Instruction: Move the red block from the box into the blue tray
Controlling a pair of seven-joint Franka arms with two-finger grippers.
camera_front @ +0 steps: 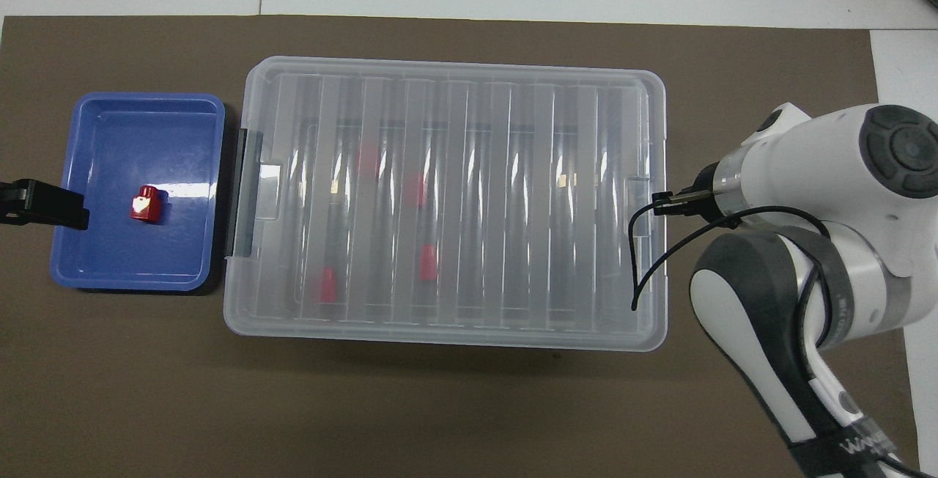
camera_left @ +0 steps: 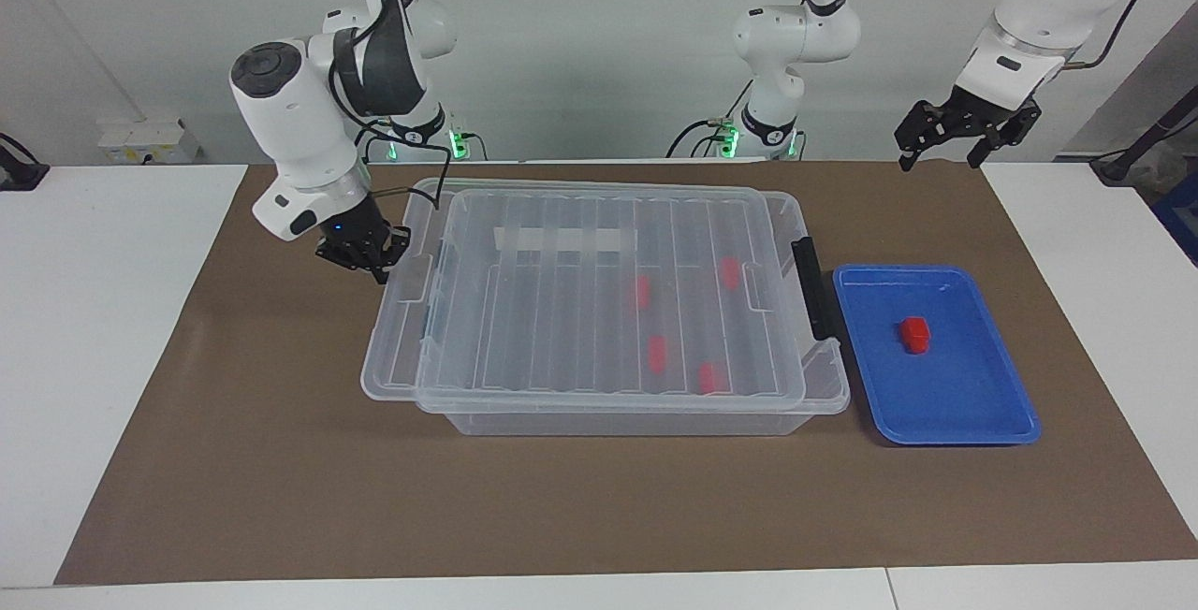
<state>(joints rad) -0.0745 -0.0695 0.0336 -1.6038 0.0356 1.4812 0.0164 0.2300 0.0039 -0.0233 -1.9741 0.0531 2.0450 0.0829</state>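
Black-fingered, the right end effector (camera_left: 374,264) meets the tab at the lid's (camera_left: 599,297) edge, at the right arm's end of the box (camera_left: 824,395); whether its fingers pinch the tab cannot be told. On the right arm's dark forearm sleeve, seen from overhead, white lettering runs off the edge and cannot be read. The ribbed translucent lid covers nearly the whole box, overhanging slightly at the right arm's end, with a whitish strip (camera_left: 564,239) showing through it on the side nearer the robots. Four red blocks (camera_front: 429,264) show as blurred shapes under the lid. A dark latch (camera_left: 810,289) stands at the box's other end, just beside the blue tray (camera_left: 973,413). One red block (camera_left: 914,334) sits in the tray, about mid-floor. The left end effector (camera_left: 941,156) waits in the air, fingers spread, above the tray. Open mat surrounds box and tray, widest on the side nearer the robots; white counter (camera_left: 112,357) flanks both ends.
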